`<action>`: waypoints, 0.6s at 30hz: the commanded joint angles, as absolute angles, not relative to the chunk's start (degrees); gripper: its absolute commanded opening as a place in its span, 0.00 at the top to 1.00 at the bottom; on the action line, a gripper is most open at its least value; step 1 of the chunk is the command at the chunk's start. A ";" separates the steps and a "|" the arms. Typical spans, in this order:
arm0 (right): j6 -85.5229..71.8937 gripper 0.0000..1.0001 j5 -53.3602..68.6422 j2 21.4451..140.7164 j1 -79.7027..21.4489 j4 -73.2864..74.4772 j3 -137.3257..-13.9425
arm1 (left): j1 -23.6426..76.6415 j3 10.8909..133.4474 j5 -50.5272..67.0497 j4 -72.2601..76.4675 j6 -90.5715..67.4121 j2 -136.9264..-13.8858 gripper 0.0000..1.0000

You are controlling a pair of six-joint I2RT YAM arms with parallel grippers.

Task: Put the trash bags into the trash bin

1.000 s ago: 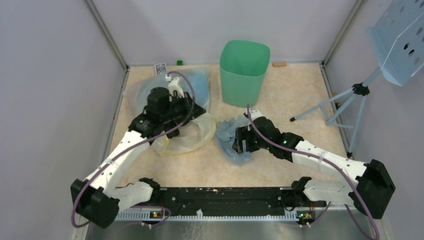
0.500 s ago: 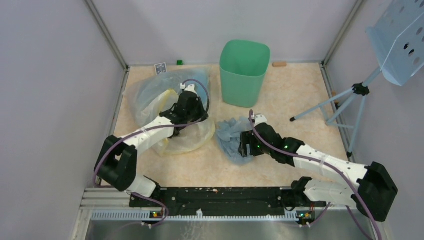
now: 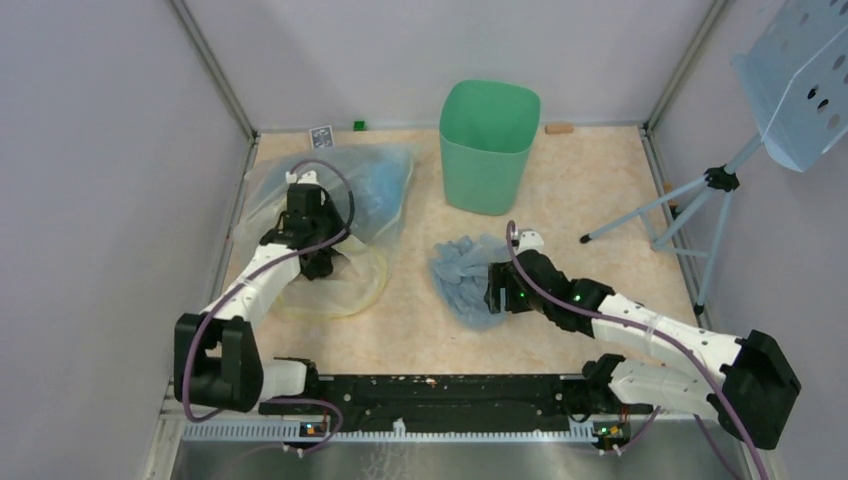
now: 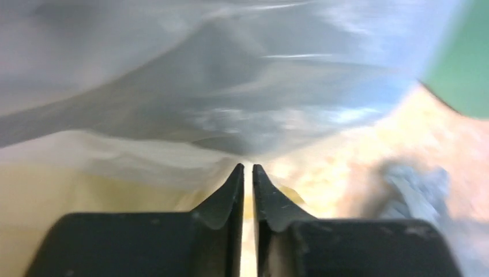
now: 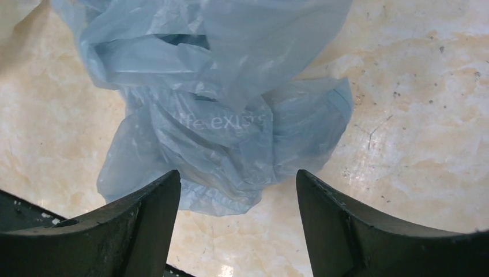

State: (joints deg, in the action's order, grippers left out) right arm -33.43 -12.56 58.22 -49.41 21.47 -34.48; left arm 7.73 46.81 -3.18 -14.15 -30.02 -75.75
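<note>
Seeing the right hand spread wide straight over the trash bags, trash bin farther off; left hand pressed together, maybe pinching the yellow-tinted bag, well apart.

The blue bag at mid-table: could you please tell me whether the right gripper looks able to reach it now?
Probably yes: the right gripper is open and aimed at the blue bag, close by, with nothing lying over the bag or between the two.
</note>
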 commanded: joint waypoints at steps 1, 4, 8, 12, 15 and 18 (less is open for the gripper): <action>-37.29 0.28 -18.34 57.11 -49.81 22.59 -34.38 | 10.16 50.33 16.66 -14.02 -23.21 -70.80 0.80; -39.69 0.28 -20.50 51.60 -49.10 22.80 -32.98 | 18.42 50.33 15.63 -13.44 -21.00 -66.49 0.63; -43.65 0.33 -22.66 47.28 -45.52 26.16 -32.15 | 28.47 53.34 12.23 -13.58 -17.49 -66.99 0.46; -45.06 0.37 -18.15 45.75 -40.76 26.24 -31.35 | 34.82 54.49 13.20 -9.31 -14.34 -70.09 0.23; -45.73 0.38 -11.42 45.45 -36.31 24.54 -30.05 | 40.02 57.29 11.60 -8.70 -10.23 -75.17 0.15; -46.51 0.39 -4.86 45.39 -32.27 20.88 -28.06 | 45.95 62.40 6.34 -11.51 -5.28 -81.19 0.13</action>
